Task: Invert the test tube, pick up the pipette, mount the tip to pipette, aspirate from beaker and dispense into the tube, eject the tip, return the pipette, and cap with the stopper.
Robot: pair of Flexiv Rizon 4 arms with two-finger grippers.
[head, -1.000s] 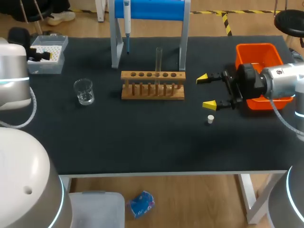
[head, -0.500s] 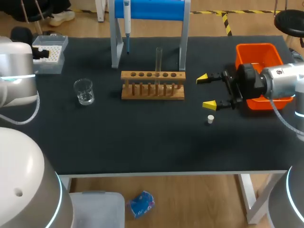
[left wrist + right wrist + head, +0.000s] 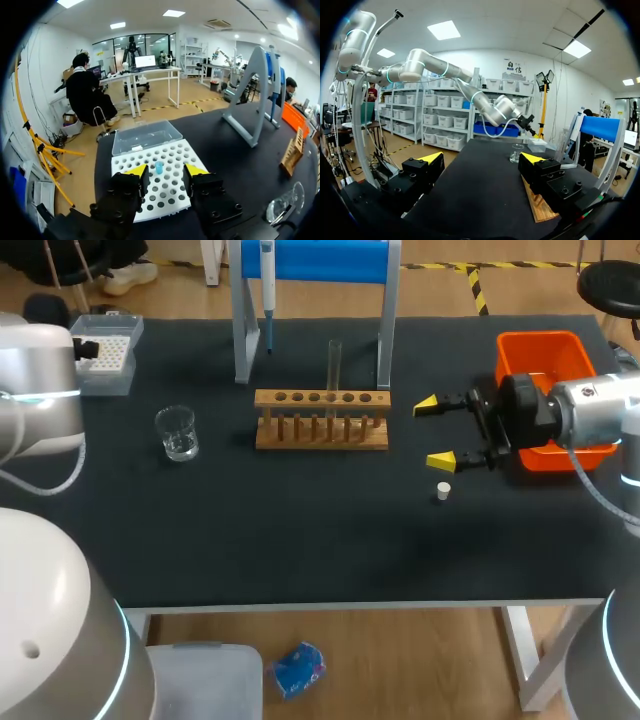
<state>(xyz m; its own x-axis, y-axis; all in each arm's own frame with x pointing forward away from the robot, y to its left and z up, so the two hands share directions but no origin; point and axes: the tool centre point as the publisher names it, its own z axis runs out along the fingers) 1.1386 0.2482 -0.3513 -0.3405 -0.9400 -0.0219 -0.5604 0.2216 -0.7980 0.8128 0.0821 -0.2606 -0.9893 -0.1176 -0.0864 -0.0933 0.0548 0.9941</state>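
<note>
While a clear glass test tube (image 3: 334,362) is seen standing upright in the slotted wooden rack (image 3: 321,418), the right gripper (image 3: 434,432) is held with its yellow-tipped fingers spread wide and nothing between them. It is placed just beside the orange plastic bin (image 3: 550,370) and near the small white stopper (image 3: 443,491) on the matte black table (image 3: 300,540). The pipette (image 3: 267,280) is hung on its blue-and-grey stand (image 3: 243,330), and the round glass beaker (image 3: 177,433) is set apart from the rack. Only from the left wrist is the left gripper (image 3: 165,175) clearly shown, its fingers parted over the white perforated tip box (image 3: 172,150), where a single blue tip (image 3: 158,167) is framed between them; whether it is touched cannot be told.
</note>
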